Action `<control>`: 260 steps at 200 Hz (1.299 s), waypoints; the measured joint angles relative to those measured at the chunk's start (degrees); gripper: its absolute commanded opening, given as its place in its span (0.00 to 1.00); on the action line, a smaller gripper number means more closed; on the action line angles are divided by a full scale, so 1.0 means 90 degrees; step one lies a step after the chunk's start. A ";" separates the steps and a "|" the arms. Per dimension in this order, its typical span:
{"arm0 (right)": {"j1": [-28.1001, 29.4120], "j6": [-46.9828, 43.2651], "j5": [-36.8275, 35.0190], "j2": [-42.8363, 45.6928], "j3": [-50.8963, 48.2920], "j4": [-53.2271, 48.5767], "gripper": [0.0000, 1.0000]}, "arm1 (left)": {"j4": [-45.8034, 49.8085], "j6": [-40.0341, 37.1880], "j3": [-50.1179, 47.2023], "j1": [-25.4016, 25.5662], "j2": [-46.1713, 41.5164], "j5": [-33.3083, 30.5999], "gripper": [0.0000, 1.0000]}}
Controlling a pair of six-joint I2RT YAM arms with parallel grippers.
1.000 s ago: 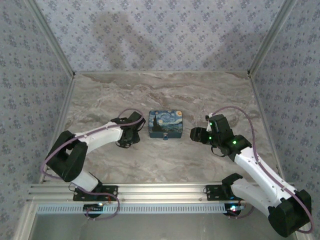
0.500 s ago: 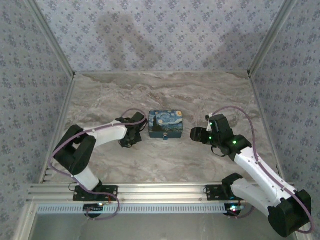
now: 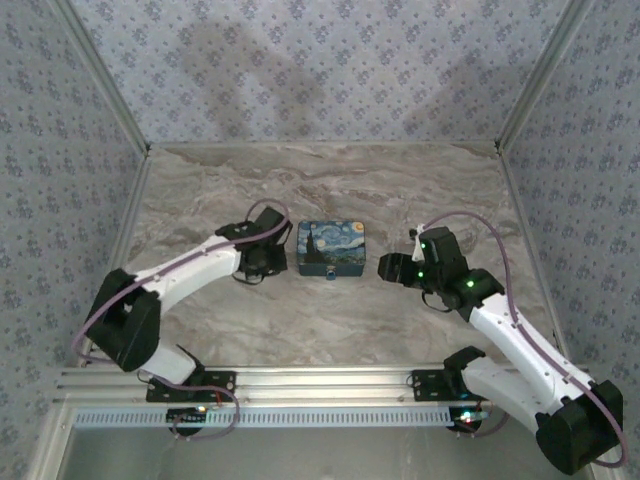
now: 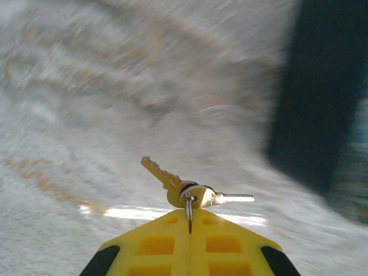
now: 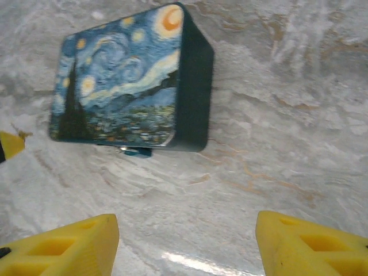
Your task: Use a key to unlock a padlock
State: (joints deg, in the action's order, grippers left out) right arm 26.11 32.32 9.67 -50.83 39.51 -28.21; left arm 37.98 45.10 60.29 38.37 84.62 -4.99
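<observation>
The small bluish padlock (image 3: 329, 274) hangs at the front of the night-sky painted box (image 3: 332, 247); in the right wrist view the padlock (image 5: 135, 152) peeks out under the box (image 5: 118, 86). My left gripper (image 3: 264, 260) sits just left of the box. It (image 4: 190, 211) is shut on a key ring carrying a brass key (image 4: 160, 175) and a silver key (image 4: 233, 198), held above the marble. My right gripper (image 3: 386, 268) is right of the box. It (image 5: 184, 230) stands open with nothing between its fingers.
The box's dark side (image 4: 322, 98) rises at the right of the blurred left wrist view. A yellow fingertip (image 5: 8, 144) of the left gripper shows beyond the box. Patterned walls (image 3: 320, 70) enclose the marble table (image 3: 330, 180).
The left arm has reshaped, its elbow swinging down and left, while its wrist stays by the box's left side and moves slightly back. The right arm has held still.
</observation>
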 measured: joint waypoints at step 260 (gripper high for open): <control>0.0646 0.0799 0.2108 -0.1117 0.1583 0.1940 0.21 | -0.0901 -0.0692 0.1838 0.1032 -0.0571 0.2914 0.00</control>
State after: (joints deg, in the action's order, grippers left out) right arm 31.92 39.51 28.64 -60.88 53.76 -10.74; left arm 29.87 38.87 76.84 47.66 79.48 21.23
